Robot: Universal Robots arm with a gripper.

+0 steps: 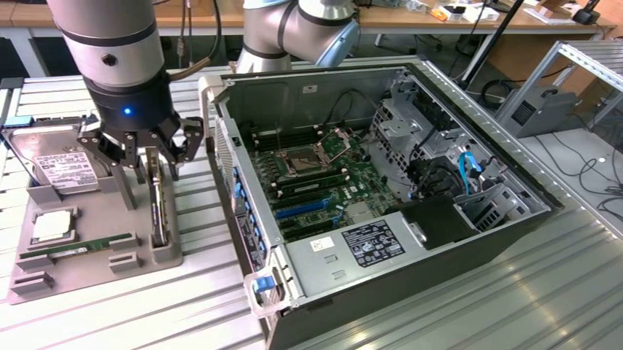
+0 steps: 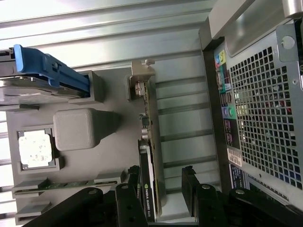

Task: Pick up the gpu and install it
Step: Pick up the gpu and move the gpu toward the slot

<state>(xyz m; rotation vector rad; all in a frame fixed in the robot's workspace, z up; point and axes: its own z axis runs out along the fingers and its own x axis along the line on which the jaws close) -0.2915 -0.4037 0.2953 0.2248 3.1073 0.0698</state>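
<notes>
Wrist view shows the black fingers (image 2: 191,189) open and straddling the gpu (image 2: 150,137), a thin green board with a silver end bracket, standing on edge along the grey holder tray's (image 2: 118,94) edge nearest the computer case (image 2: 255,94), its long axis passing between them.

The gpu (image 2: 152,179) edge reads NVIDIA. Print on the hard drive label (image 1: 60,171) and the case sticker (image 1: 373,243), 5 o'clock of the CPU socket (image 1: 309,154), is illegible.

The hand (image 1: 151,171), spread astride the gpu (image 1: 157,211), has the hard drive (image 1: 58,164) close on the exterior view's left and the computer case's wall (image 1: 226,153) on its right; bare tabletop (image 1: 146,313) lies nearer.
</notes>
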